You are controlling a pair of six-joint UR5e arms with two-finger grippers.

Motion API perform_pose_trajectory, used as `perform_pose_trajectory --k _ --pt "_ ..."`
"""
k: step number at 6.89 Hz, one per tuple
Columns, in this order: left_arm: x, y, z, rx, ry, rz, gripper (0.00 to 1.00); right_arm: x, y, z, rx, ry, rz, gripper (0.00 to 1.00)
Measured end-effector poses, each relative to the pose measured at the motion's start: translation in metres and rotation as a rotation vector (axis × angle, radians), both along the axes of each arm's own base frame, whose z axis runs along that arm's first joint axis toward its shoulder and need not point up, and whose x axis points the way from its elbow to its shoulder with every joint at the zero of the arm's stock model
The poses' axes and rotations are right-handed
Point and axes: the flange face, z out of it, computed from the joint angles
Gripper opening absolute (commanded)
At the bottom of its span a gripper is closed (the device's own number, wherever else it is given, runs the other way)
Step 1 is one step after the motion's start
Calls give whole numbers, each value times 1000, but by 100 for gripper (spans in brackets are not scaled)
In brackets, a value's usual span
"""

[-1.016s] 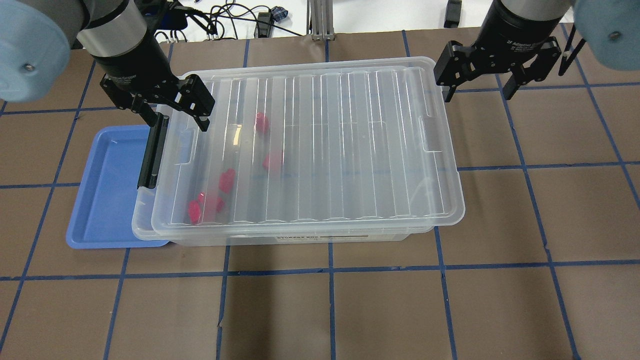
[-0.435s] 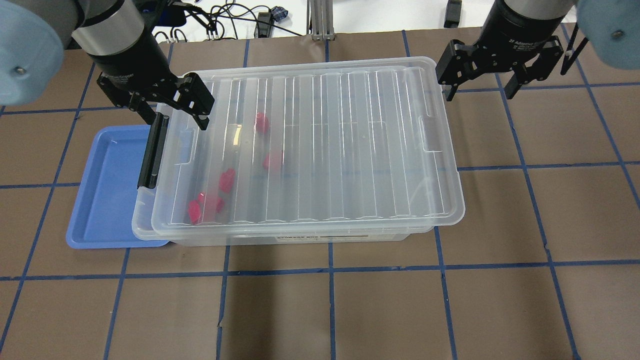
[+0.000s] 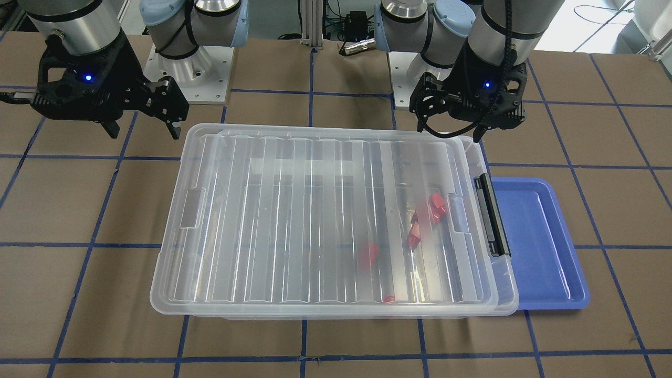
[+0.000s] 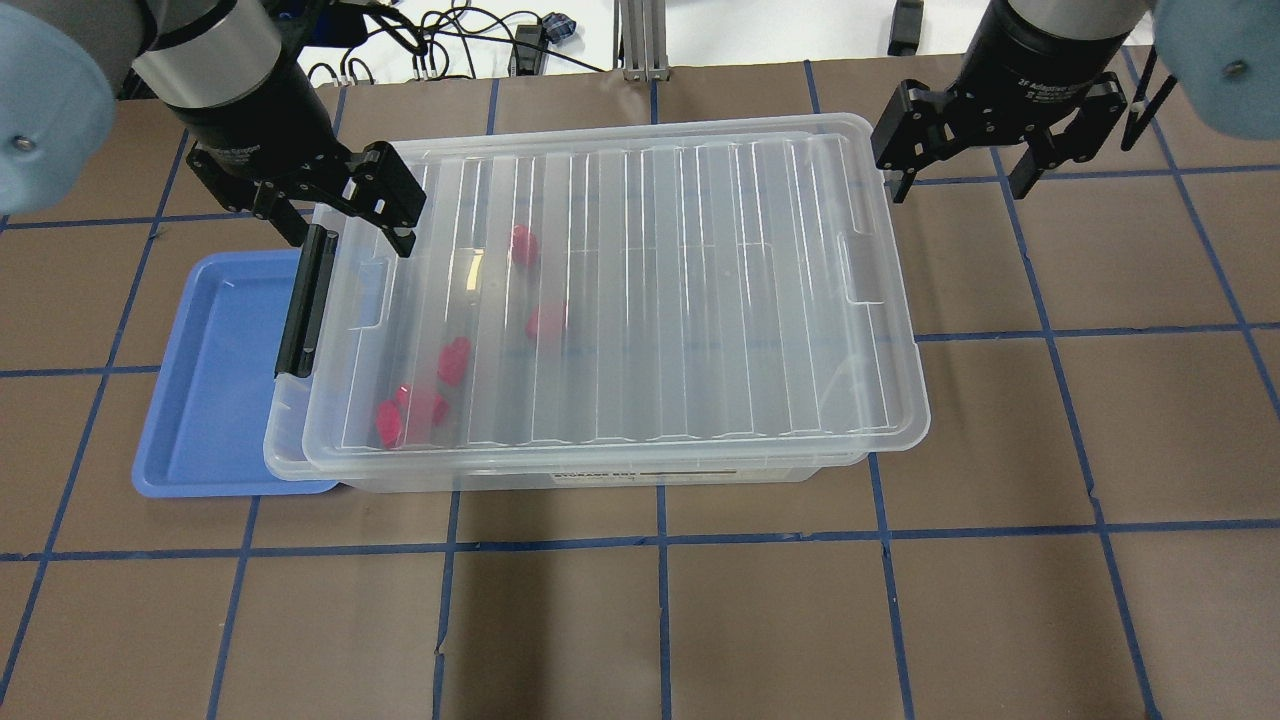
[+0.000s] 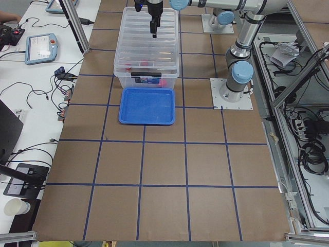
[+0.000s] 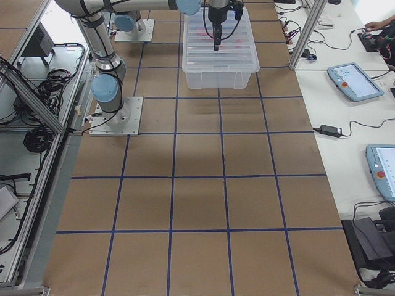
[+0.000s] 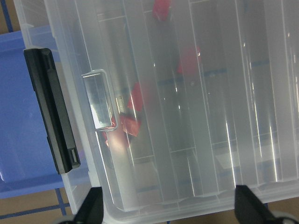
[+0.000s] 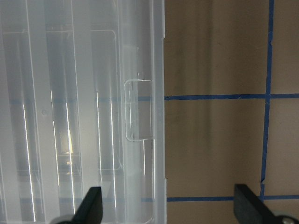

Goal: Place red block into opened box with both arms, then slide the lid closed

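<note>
The clear box [image 4: 284,452] stands mid-table with its black bar [image 4: 305,300] at the left end. The ridged lid [image 4: 700,300] lies on top, sitting slightly toward the right, so the box's left rim shows past it. Several red blocks [image 4: 545,322] [image 3: 437,205] lie inside near the left end, blurred through the lid [image 7: 210,93]. My left gripper [image 4: 348,240] [image 3: 449,132] hovers open over the box's far left corner, holding nothing. Beyond the lid's far right corner my right gripper [image 4: 958,188] [image 3: 144,132] is open and empty too.
A shallow blue tray [image 4: 215,400] lies against the box's left end, partly under its rim. Cables and a metal post [image 4: 640,40] sit past the table's far edge. Brown table [image 4: 1100,450] with blue tape lines spreads to the right and front.
My left gripper has barely moved, rising only slightly. The right gripper, the box and the lid have barely moved.
</note>
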Motion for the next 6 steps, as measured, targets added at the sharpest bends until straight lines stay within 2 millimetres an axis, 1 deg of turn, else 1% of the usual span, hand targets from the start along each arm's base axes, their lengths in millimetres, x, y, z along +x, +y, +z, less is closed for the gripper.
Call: perform_pose_trajectory --k 2,6 --pt "0 2 -4 7 -2 0 100 0 1 1 -1 1 0 100" --pt "0 4 -2 4 -2 0 100 0 1 1 -2 1 6 100"
